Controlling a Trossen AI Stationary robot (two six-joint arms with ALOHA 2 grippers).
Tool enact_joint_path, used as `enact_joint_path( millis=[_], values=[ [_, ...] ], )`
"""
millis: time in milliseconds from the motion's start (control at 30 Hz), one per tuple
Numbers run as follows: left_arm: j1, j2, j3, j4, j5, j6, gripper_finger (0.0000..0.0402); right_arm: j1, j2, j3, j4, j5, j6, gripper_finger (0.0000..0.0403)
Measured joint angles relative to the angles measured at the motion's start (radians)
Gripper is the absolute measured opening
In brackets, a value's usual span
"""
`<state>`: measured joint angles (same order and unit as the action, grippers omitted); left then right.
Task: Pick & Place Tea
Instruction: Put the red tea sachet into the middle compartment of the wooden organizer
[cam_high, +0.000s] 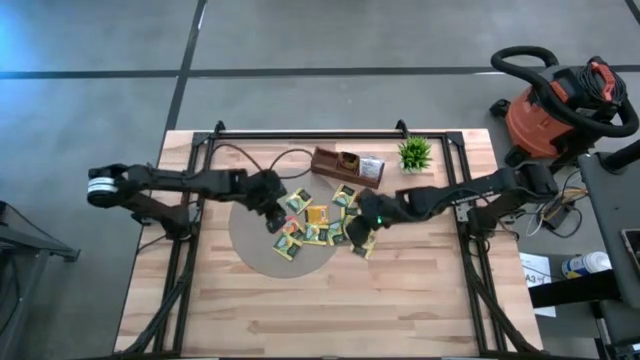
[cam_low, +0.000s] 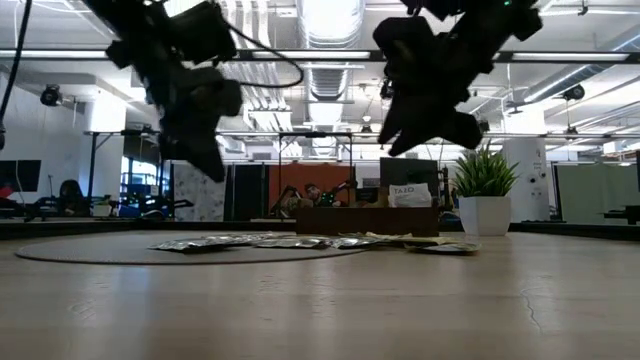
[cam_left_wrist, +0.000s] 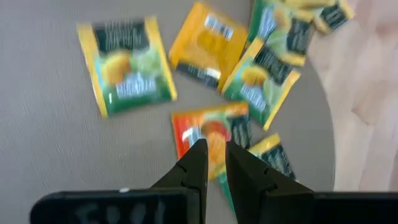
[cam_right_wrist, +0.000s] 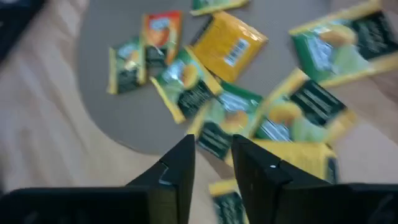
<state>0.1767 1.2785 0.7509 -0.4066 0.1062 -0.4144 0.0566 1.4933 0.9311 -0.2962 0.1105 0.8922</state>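
Grippers hover mid-frame, left gripper (cam_left_wrist: 214, 163) and right gripper (cam_right_wrist: 211, 160) both narrowly parted and empty, so each should drop squarely onto one flat square paper tea sachet (cam_high: 316, 215).

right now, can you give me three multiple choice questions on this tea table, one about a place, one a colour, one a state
1. Where do most of the tea sachets lie?
A. in the wooden tray
B. on the round grey mat
C. on the floor

2. What colour is the sachet just past the left gripper's fingertips?
A. orange-red
B. blue
C. white

3. How do both grippers stand?
A. pressed on the table
B. raised above the table
C. inside the tray

Key: 1 B, the high view shows the sachets spread over the round grey mat, in front of the wooden tray. 2 A, the orange-red sachet shows there. 3 B, the low view shows the left gripper and right gripper clear of the table.
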Motion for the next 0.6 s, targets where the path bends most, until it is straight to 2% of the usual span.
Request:
enact_joint_path(
  millis=[200,400,600],
  values=[
    [-0.018,0.0,-0.111,0.043,-0.001,-0.07,0.005,-0.068,0.058,0.0,0.148,-0.14,-0.004,0.0141],
    [-0.017,0.003,-0.162,0.154,-0.006,-0.11,0.005,-0.076,0.18,-0.002,0.346,-0.268,0.045,0.0153],
    [-0.017,0.01,-0.181,0.245,0.016,-0.11,0.005,-0.074,0.318,0.083,0.381,-0.279,0.043,0.0147]
  ],
)
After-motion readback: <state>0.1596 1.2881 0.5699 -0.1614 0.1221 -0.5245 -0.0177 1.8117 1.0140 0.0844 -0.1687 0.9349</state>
